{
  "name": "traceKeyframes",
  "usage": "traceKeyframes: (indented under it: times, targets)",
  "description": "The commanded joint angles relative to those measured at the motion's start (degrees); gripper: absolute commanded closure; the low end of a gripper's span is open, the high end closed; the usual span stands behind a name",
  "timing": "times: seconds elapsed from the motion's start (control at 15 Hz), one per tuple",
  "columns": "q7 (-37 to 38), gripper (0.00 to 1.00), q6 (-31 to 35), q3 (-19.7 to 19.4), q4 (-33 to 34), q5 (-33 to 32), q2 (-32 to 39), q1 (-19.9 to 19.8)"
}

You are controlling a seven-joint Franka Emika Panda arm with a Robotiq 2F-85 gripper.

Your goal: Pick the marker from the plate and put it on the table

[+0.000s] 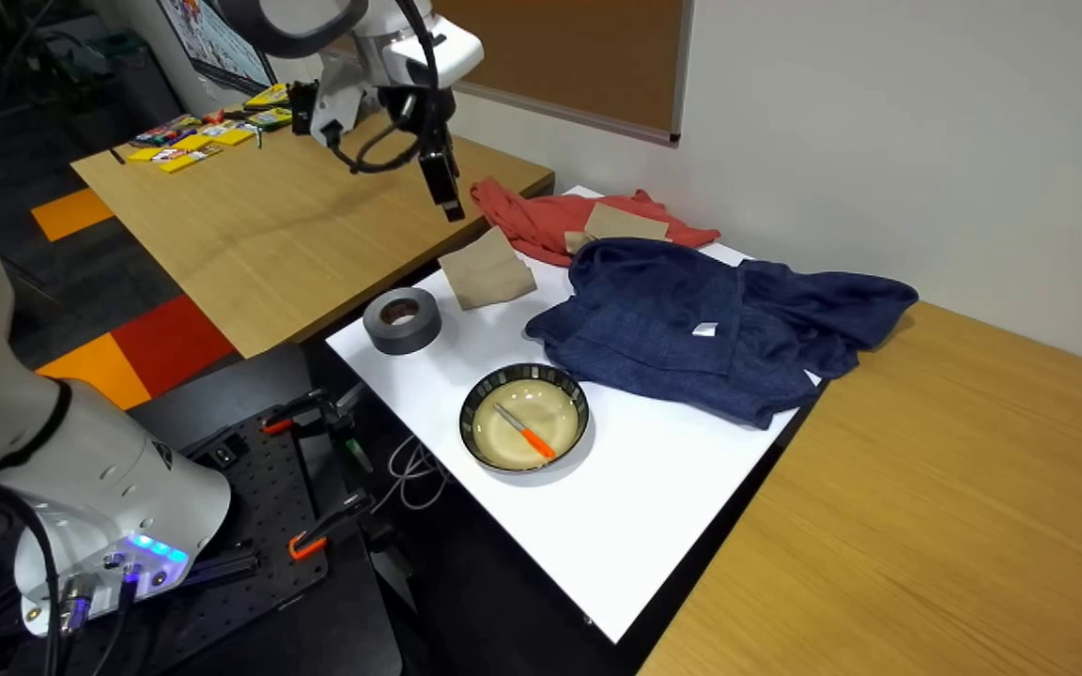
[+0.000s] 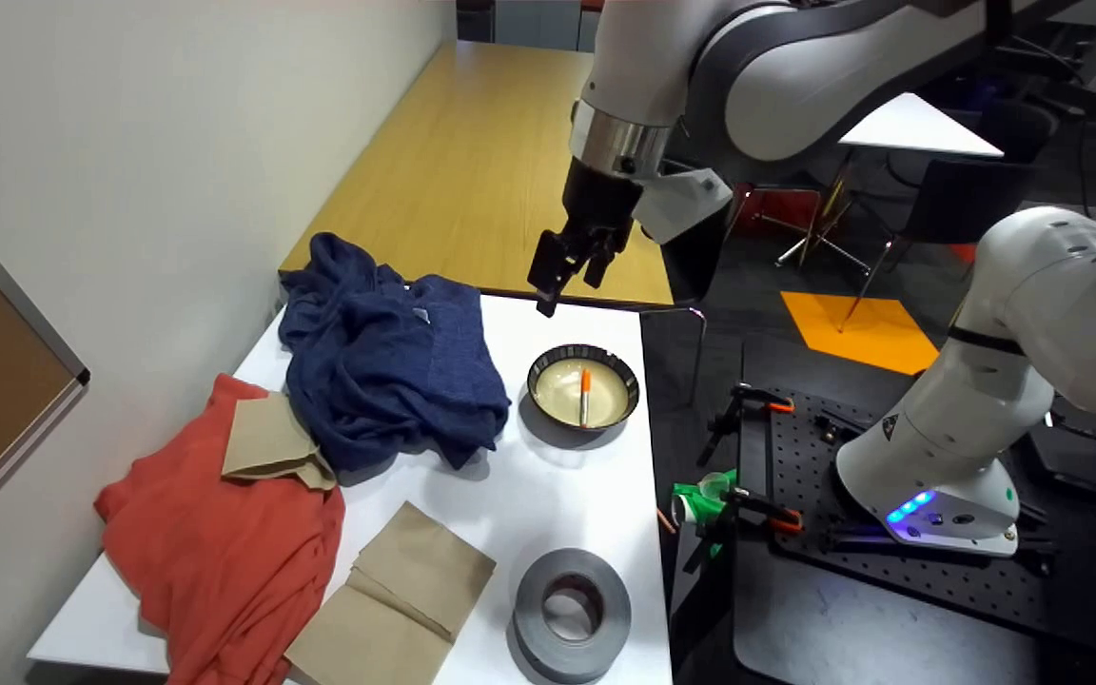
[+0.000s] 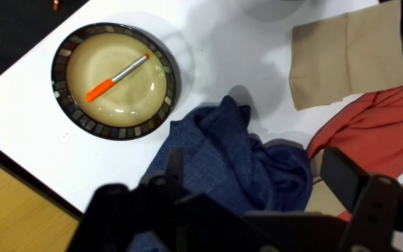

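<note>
The marker [image 1: 524,431] has an orange cap and a silver-grey body. It lies inside the plate [image 1: 556,409] in both exterior views [image 2: 585,400] and in the wrist view [image 3: 117,77]. The plate, dark-rimmed and tan inside, also shows in the wrist view [image 3: 93,59]. It stands on the white table [image 1: 682,479], near one long edge. My gripper [image 3: 257,171] is open and empty, its two fingers wide apart in the wrist view. It hangs high above the table, apart from plate and marker, and also shows in an exterior view [image 2: 569,293].
A dark blue cloth [image 1: 672,329] lies beside the plate. A red cloth [image 2: 234,542], brown paper pieces [image 2: 405,580] and a grey tape roll [image 2: 572,618] lie on the same table. Wooden tables [image 1: 935,507] adjoin it. A wall [image 1: 879,141] runs behind.
</note>
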Motion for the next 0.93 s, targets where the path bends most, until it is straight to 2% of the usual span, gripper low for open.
traceKeyframes:
  times: [0.0, 0.4, 0.87]
  targets:
    - [11.1, 0.00, 4.7, 1.0, -2.0, -4.7, 1.7, -3.9]
    - [30.9, 0.00, 11.3, -0.5, -5.0, -11.5, 7.7, -7.4]
    - [55.0, 0.00, 18.7, -5.5, -5.2, -16.9, 17.7, -6.2]
